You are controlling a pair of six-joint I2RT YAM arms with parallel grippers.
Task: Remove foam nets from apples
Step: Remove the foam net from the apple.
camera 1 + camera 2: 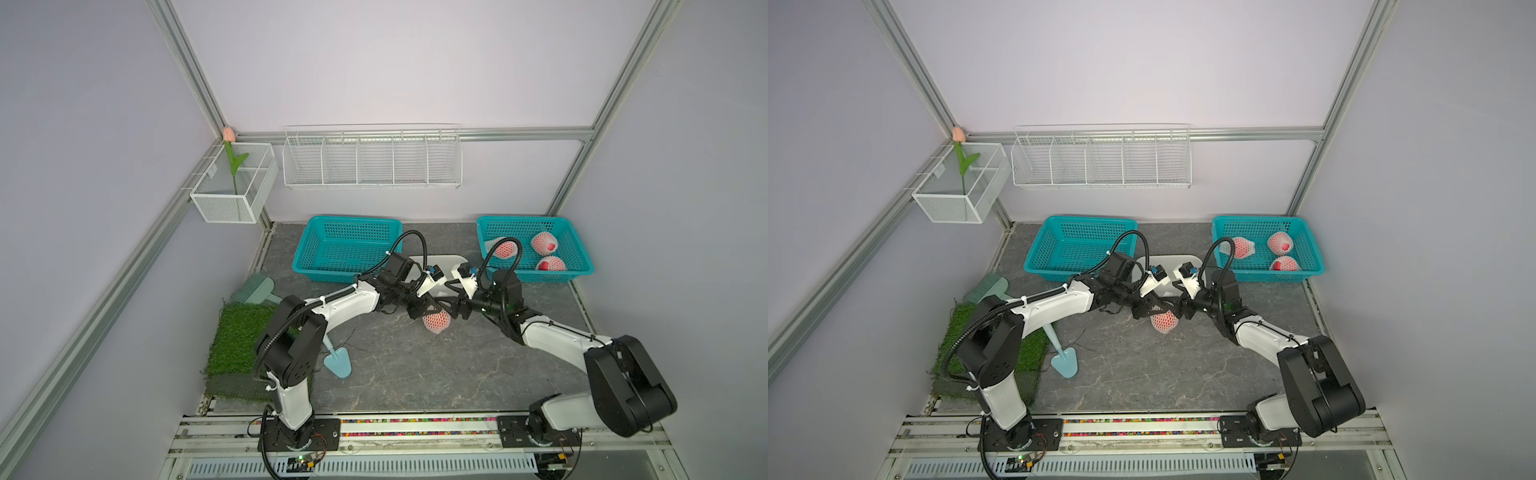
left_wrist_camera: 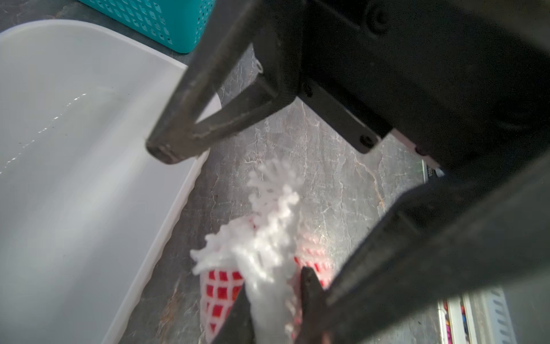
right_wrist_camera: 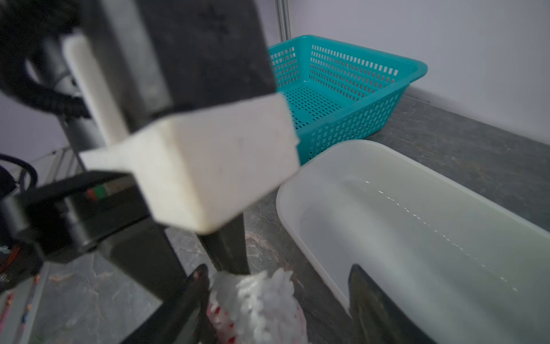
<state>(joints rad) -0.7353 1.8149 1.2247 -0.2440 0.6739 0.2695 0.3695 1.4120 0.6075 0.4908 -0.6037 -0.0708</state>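
Netted apple (image 1: 436,322) on worktop (image 1: 395,374), just in front of white tray (image 3: 416,238), under both tools. Left tool (image 2: 275,281) clamped on foam net (image 2: 269,208) tuft, which points up; right tool (image 3: 278,269) spread wide, straddling same tuft. Upward pull likely falls to left arm.
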